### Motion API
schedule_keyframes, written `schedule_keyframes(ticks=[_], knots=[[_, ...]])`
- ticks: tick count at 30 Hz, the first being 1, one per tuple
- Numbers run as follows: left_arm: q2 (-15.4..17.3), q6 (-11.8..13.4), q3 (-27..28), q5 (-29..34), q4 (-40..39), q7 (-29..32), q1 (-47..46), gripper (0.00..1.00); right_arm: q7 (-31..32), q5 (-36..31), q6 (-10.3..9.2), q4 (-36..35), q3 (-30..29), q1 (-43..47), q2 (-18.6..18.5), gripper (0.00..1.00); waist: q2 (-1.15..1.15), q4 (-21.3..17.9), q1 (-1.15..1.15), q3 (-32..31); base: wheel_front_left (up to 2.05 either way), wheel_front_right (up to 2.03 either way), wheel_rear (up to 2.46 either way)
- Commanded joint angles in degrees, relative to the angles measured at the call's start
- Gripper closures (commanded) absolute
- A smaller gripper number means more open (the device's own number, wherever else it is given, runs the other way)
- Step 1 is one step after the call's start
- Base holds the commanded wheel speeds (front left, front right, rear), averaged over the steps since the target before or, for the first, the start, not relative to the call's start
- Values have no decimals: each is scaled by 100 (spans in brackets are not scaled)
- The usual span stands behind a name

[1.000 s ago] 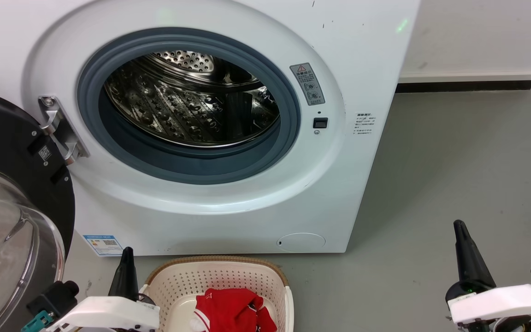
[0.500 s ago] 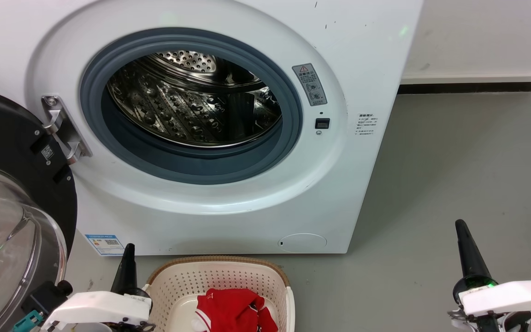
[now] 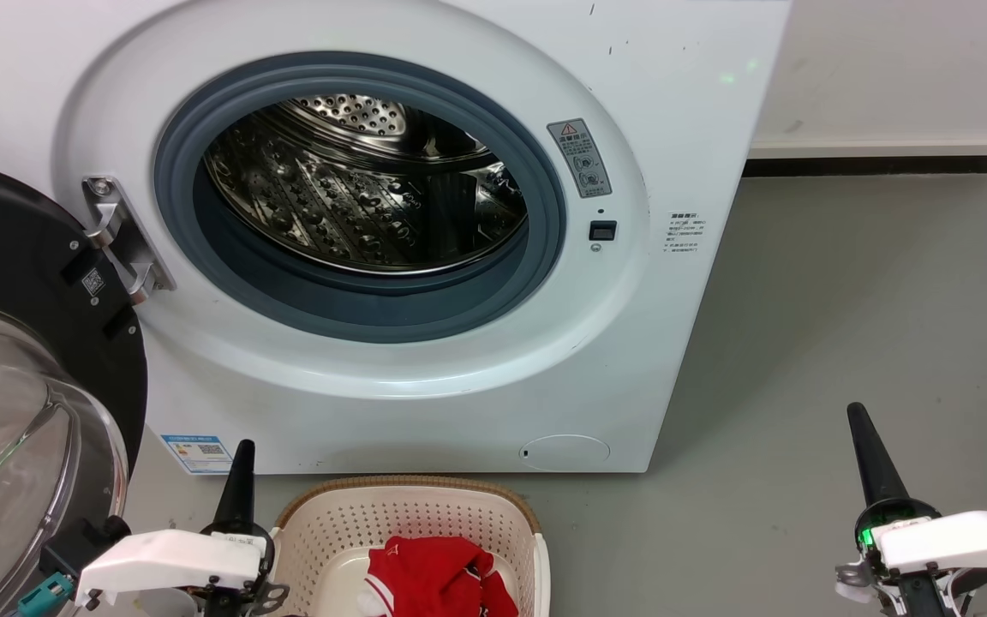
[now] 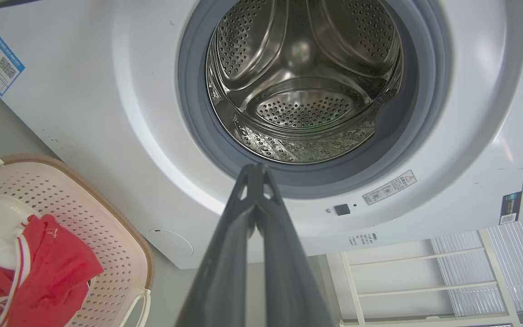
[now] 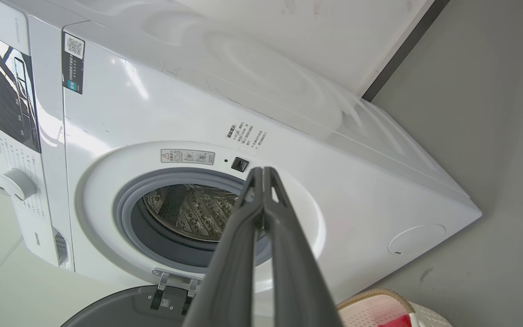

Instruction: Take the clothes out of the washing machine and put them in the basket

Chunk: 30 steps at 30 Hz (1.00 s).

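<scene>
The clothes lie in the basket, set just before the washing machine, likely for a short carry. Left jaws and right jaws hang low, pressed together, holding nothing (door swung wide). The left wrist view reaches the bare back wall of the drum; the head view catches its lower side.

The washing machine bears a warning-triangle sticker and QR-code label; wording illegible.
</scene>
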Motion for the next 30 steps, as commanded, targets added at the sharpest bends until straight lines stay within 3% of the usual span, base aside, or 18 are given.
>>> schedule_keyframes(ticks=[1,30], knots=[[1,-40,32,-113,-21,30,-116,100,36,123,0,-12,-22,-156,-27,100,0,2,0,-1,0,0,0],[0,-244,142,-1655,137,407,-319,100,444,1625,-1,271,-171,-360,1,100,0,56,0,-22,0,0,0]])
